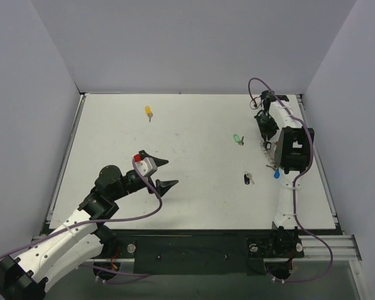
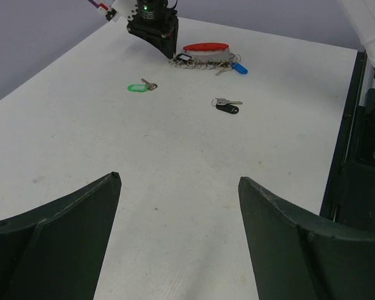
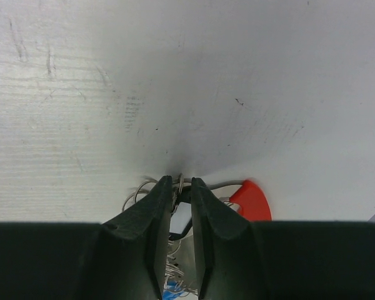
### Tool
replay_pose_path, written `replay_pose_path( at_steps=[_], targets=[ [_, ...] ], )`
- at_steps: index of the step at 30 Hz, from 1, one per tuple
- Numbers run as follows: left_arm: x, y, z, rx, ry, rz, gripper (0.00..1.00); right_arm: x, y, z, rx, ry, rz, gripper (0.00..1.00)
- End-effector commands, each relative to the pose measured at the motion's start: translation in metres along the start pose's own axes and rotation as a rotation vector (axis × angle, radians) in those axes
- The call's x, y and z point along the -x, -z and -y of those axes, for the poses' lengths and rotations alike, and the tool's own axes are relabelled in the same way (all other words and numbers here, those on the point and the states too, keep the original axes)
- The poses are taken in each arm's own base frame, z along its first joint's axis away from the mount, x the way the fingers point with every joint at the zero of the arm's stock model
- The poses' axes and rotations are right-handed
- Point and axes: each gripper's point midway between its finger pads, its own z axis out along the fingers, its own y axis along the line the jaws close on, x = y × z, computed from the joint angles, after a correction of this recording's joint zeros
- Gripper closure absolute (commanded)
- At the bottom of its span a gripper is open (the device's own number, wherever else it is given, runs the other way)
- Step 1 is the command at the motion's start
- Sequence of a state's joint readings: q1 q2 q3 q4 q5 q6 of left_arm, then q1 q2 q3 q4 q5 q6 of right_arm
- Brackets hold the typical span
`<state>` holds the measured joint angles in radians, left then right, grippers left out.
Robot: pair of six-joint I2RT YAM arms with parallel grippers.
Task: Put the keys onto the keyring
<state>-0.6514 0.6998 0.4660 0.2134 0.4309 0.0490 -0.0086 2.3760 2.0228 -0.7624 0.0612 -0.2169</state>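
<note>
**Left gripper** (image 1: pixel 170 172): hovers above the table (image 1: pixel 194 206) left of centre. Jaws stand wide apart, nothing between them; the left wrist view shows only bare surface between the fingers (image 2: pixel 81 237).

**Right gripper** (image 1: pixel 264 142): lowered to the table near the right edge, at the far end of the keyring (image 2: pixel 200 61). In the right wrist view the jaws are nearly together, with a thin loop of the ring's wire and a dark piece between the tips. Whether the wire is actually pinched cannot be told.

**Keyring:** lies flat on the table by the right edge. Its red tag (image 2: pixel 206 47) rests just beside the gripper, and a blue tag (image 2: pixel 239 67) sits at the near end.

**Keys, all loose on the table, apart from the ring:**
- Green key (image 1: pixel 239 139): left of the ring, nearest to it.
- Black key (image 1: pixel 247 179): nearer the arm bases.
- Yellow key (image 1: pixel 149 112): well apart, far left-centre
</note>
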Motion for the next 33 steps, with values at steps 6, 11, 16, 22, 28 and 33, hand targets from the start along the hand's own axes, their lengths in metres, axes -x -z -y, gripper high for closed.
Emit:
replay_pose_path(
  at_steps=[6,11,16,22,28,33],
  targets=[
    [0.012,0.0,-0.001,-0.003,-0.03,0.038,0.13,-0.007,0.025,0.01,-0.039,0.02,-0.002,0.95],
    [0.012,0.001,0.0,-0.005,-0.031,0.04,0.14,-0.004,0.039,0.013,-0.044,0.028,0.039,1.0],
    [0.013,0.001,0.0,-0.004,-0.034,0.042,0.14,-0.008,0.083,0.023,-0.013,-0.016,0.145,1.0],
    [0.017,0.002,0.001,-0.01,-0.032,0.055,0.13,-0.018,0.135,0.034,0.094,-0.106,0.304,1.0],
    [0.022,0.003,0.004,-0.02,-0.024,0.076,0.14,-0.021,0.187,0.043,0.151,-0.143,0.462,1.0],
    [0.028,0.004,0.006,-0.023,-0.016,0.106,0.14,-0.014,0.234,0.04,0.174,-0.124,0.592,1.0]
  ],
)
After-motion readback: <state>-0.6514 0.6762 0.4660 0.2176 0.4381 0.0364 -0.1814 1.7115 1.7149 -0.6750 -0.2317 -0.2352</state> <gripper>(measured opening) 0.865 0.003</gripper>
